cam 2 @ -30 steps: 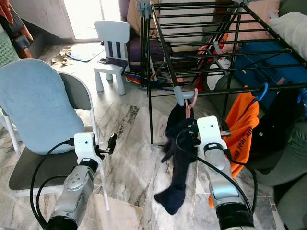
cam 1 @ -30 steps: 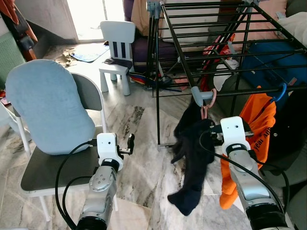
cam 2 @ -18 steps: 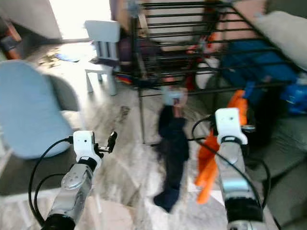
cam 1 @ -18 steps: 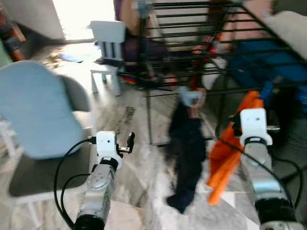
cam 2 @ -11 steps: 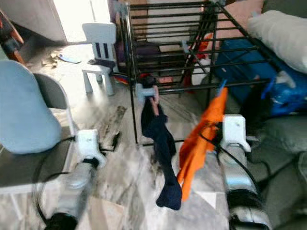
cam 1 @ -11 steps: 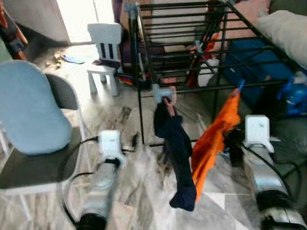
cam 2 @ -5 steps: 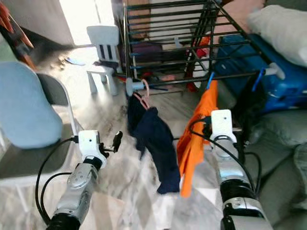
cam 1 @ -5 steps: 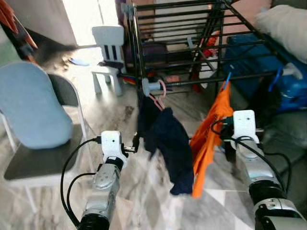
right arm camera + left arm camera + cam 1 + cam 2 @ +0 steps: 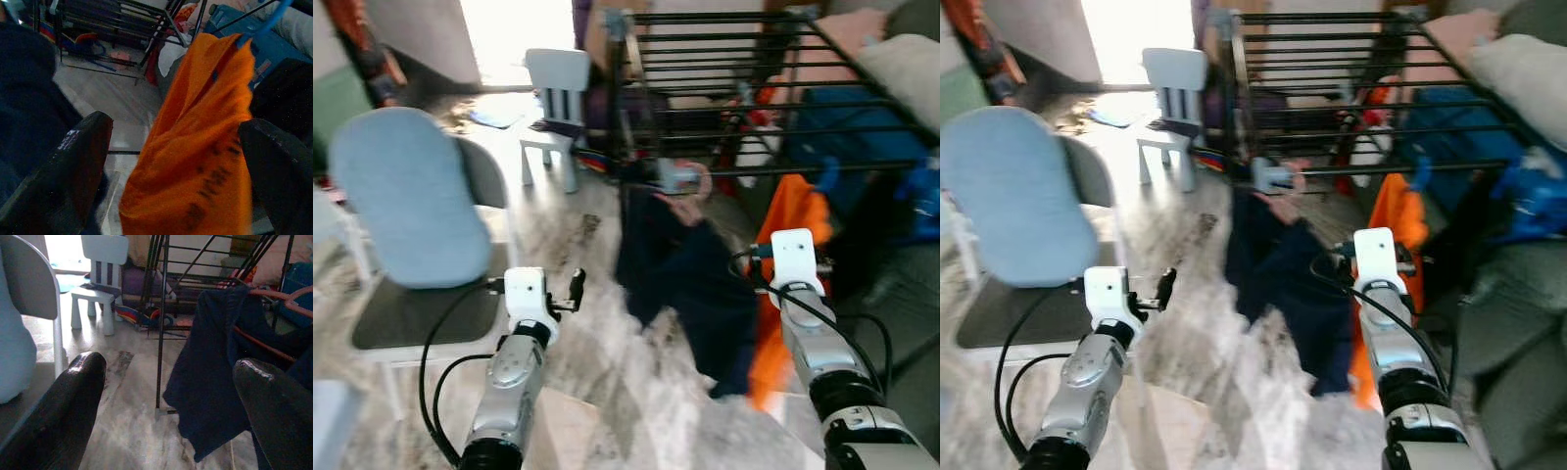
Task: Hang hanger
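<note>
Two open hands, pink hanger [image 9: 697,196] beyond them.

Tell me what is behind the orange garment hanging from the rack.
Behind the orange garment, which hangs on a blue hanger, the drying rack's black legs stand, with a blue bag beyond them. The cloth hides the floor directly behind it.

A chair [image 9: 406,211] stands left of the drying rack [image 9: 754,88]. Two garments hang from the rack's near rail — one [image 9: 690,284] left, the other [image 9: 793,225] right.
</note>
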You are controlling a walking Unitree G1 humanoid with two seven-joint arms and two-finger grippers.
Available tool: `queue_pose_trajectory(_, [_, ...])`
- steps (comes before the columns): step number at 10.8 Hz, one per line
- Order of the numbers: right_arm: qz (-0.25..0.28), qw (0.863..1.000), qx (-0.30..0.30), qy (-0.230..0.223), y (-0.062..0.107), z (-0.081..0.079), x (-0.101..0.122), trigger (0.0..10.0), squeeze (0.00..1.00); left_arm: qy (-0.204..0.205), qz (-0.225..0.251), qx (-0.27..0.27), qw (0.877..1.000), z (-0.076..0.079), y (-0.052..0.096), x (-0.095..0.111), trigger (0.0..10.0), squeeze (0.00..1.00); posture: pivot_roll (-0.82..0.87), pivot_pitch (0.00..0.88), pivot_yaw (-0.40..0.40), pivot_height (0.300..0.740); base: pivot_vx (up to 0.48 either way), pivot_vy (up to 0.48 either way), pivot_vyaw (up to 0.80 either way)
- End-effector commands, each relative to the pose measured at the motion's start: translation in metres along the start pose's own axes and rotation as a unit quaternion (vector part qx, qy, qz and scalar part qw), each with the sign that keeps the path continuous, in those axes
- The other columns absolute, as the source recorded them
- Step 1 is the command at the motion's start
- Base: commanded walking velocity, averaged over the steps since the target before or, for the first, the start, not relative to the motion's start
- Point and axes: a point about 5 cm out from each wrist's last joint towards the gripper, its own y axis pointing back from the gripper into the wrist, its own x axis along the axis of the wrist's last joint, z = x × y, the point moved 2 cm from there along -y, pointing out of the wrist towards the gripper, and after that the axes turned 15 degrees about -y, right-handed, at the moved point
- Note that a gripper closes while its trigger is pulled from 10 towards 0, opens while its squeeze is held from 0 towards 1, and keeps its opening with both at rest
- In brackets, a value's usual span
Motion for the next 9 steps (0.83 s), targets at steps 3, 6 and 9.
queue_pose_trajectory(3, [0.008,0.997,-0.068,0.024,-0.006,0.025,0.010,10.0,0.00,-0.002,0.014,-0.014,1.000,0.005,0.000,0.006,10.0,0.00,-0.17,0.000,0.021,0.740,0.000,0.000,0.00])
queue_pose_trajectory(6, [0.013,0.992,-0.116,0.040,-0.008,0.046,0.013,10.0,0.00,-0.004,0.019,-0.021,1.000,0.005,0.000,0.008,10.0,0.00,-0.16,0.000,0.023,0.740,0.000,0.000,0.00])
queue_pose_trajectory(9, [0.009,0.991,-0.128,0.024,-0.006,0.055,0.009,10.0,0.00,0.004,0.028,-0.041,0.999,0.009,0.002,0.009,10.0,0.00,-0.17,0.000,0.027,0.740,0.000,0.000,-0.27])
